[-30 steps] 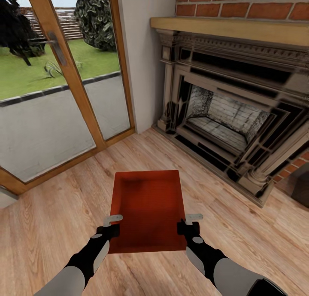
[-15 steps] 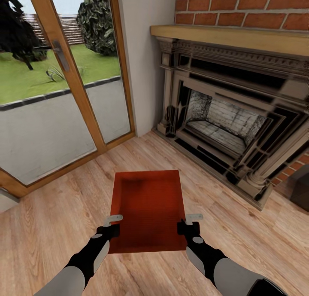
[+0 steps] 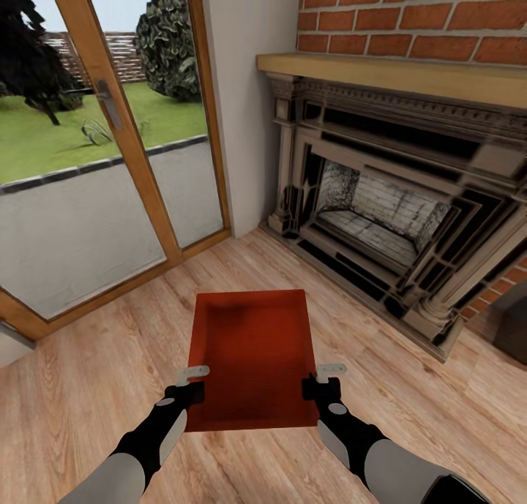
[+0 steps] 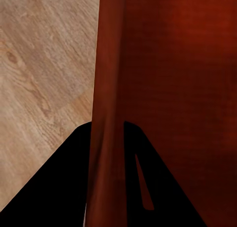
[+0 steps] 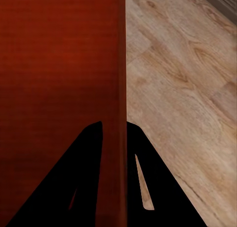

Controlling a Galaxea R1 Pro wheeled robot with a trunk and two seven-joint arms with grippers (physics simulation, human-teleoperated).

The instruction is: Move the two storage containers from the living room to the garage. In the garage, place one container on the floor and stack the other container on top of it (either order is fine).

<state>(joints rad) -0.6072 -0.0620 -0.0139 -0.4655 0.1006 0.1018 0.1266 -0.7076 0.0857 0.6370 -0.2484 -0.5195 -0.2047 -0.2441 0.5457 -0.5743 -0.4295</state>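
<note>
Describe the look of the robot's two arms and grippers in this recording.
Both arms have light grey forearm shells running into matte black wrist sections, each with a pale grey panel on top. The left gripper and right gripper are black blocks ending in thin, flat, pale metal jaws. In the wrist views they appear as black wedges. No cables or markings show.

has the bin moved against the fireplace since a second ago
Yes. The container keeps its place between the grippers, but the fireplace has slid down in the head view.
</note>
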